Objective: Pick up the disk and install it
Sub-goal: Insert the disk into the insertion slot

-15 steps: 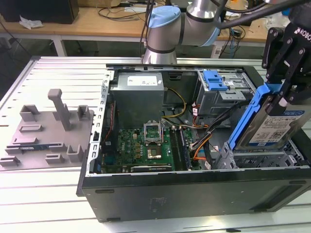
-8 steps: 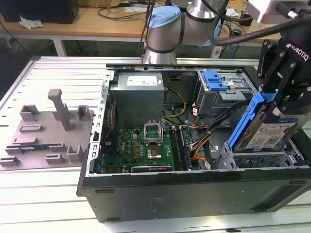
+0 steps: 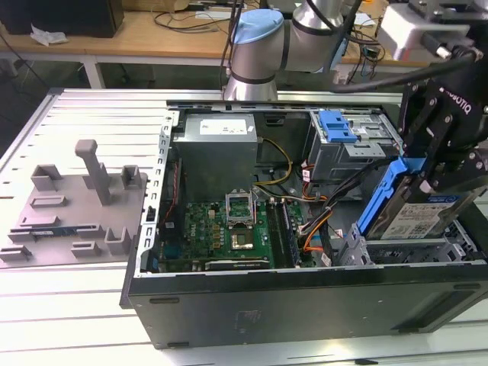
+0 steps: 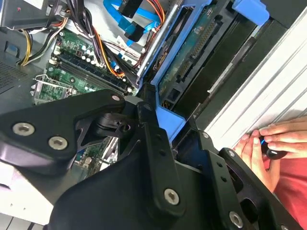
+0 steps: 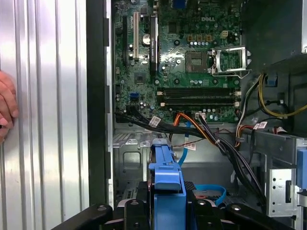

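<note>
So the gripper (image 3: 436, 180) has the disk (image 3: 415, 219) clamped; the fingers (image 4: 149, 140) are pinching it from both sides, with the blue bracket sandwiched between them in both wrist views. In the exterior view the disk hangs tilted over the drive bay (image 3: 367, 250) in the corner of the computer case (image 3: 252, 305) on the exterior view's right; its low end looks to be just at the bay's metal walls, but whether it's touching them is hard to call. It's not seated flat yet, so it reads as picked up and partway through the install; the tilt is probably there to feed one edge in first.

The case lies on its side on the ribbed table (image 3: 99, 114) with the panel off, which is likely why the arm can come at the bay from above; the cables (image 5: 225, 148) run close beside the bay, so that's a tight spot.

Head count: one disk, one gripper, one small blue clip (image 3: 336, 126) sitting on the upper drive cage, one grey box (image 3: 221, 149) with a white sticker, one motherboard (image 3: 229, 229), one grey fixture (image 3: 76, 202) off on the exterior view's left. There's also a person's hand (image 4: 271, 143) on the table just outside the case, well apart from the fingers, holding something small and dark; can't tell what.
</note>
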Robot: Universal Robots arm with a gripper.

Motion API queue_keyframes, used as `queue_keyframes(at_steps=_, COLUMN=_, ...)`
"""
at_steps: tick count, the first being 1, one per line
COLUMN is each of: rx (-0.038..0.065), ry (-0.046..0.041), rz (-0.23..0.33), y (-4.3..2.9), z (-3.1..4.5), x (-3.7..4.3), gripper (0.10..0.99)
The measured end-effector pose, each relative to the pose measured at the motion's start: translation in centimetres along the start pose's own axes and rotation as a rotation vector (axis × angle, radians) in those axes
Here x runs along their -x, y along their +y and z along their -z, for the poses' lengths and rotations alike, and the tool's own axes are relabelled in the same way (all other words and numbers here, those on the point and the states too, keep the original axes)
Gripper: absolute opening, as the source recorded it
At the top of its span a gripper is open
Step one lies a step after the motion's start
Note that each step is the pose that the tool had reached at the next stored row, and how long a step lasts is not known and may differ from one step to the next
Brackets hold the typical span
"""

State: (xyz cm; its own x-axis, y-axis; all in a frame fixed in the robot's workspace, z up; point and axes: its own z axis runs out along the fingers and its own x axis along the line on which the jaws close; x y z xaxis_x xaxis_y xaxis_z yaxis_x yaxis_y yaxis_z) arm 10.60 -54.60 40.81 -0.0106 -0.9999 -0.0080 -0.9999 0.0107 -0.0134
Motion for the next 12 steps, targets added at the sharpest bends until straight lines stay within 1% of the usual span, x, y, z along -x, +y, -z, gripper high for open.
queue_keyframes(at_steps=1, rx=0.000, ry=0.0001, rz=0.000, y=0.00, z=-0.33, x=0.00, gripper=0.369)
queue_keyframes(at_steps=4, rx=0.000, ry=0.0002, rz=0.000, y=0.01, z=-0.61, x=0.00, gripper=0.376)
queue_keyframes(at_steps=5, rx=0.000, ry=0.0002, rz=0.000, y=0.01, z=-0.63, x=0.00, gripper=0.443)
queue_keyframes(at_steps=12, rx=0.000, ry=0.0006, rz=0.000, y=0.01, z=-0.64, x=0.05, gripper=0.443)
